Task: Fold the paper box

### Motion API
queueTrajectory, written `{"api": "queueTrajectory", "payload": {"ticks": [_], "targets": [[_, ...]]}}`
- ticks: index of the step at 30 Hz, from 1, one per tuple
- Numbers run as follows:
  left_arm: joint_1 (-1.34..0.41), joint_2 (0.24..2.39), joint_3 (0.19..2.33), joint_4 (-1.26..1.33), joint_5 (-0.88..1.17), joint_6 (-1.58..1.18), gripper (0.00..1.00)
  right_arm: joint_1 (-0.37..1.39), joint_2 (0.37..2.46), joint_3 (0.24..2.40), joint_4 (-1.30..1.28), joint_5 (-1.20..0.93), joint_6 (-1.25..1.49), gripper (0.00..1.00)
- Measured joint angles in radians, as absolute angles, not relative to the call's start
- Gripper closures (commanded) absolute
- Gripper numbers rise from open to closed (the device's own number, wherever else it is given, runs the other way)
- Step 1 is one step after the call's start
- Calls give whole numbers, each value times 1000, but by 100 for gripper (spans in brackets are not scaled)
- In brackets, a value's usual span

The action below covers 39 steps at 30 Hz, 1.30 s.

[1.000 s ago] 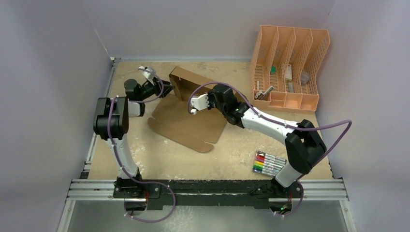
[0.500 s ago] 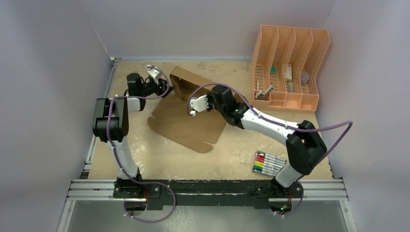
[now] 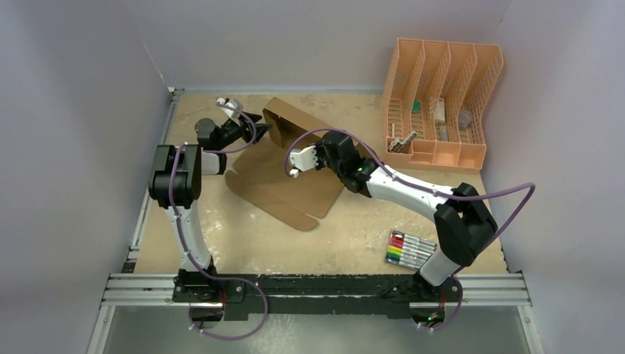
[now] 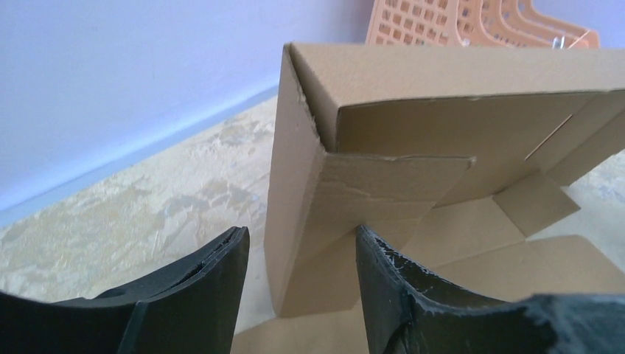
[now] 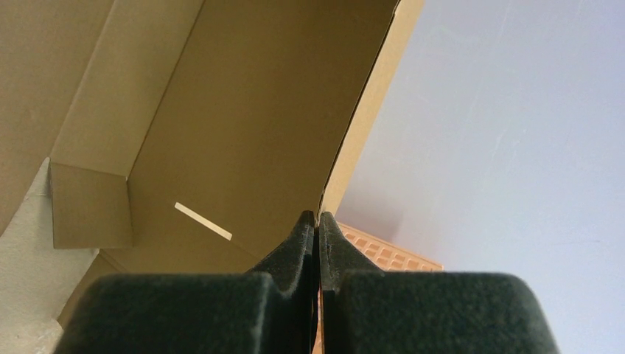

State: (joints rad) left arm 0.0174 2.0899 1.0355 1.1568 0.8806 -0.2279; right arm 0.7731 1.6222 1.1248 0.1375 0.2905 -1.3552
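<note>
The paper box (image 3: pixel 284 190) is a brown cardboard sheet lying mid-table, its far wall (image 3: pixel 289 124) folded upright. In the left wrist view the box (image 4: pixel 442 140) shows a raised corner with a side flap tucked inward. My left gripper (image 3: pixel 258 122) is open, and its jaws (image 4: pixel 300 230) straddle that left corner edge without pinching it. My right gripper (image 3: pixel 308 145) is shut on the upright wall's edge; in the right wrist view the closed gripper (image 5: pixel 317 215) pinches the cardboard (image 5: pixel 243 110).
A peach slotted organizer (image 3: pixel 442 103) with small items stands at the back right; it also shows in the left wrist view (image 4: pixel 472 22) and the right wrist view (image 5: pixel 383 258). A pack of markers (image 3: pixel 409 248) lies front right. Walls enclose the table.
My left gripper has moved slightly toward the back, up to the box's raised left corner. The right gripper has kept its hold on the wall, barely moving.
</note>
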Motion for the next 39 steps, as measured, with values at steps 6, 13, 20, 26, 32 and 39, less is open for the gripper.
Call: {"api": "queueTrajectory", "payload": {"ticks": [6,13,20,26,32,39], "targets": [[-16,2105,1037,1249,856,-252,46,774,1622,1104,171,299,-1362,100],[-43,2142,1063,1296,815,-248,55,775,1622,1105,167,296,-1361,100],[-57,2153,1063,1334,714,-244,76,781,1632,1124,154,283,-1356,100],[-75,2151,1028,1373,588,-234,87,781,1632,1140,131,257,-1338,100],[-125,2074,897,1399,369,-152,87,782,1632,1168,96,219,-1306,100],[-201,2016,804,1412,75,-84,85,786,1635,1191,75,197,-1277,100]]}}
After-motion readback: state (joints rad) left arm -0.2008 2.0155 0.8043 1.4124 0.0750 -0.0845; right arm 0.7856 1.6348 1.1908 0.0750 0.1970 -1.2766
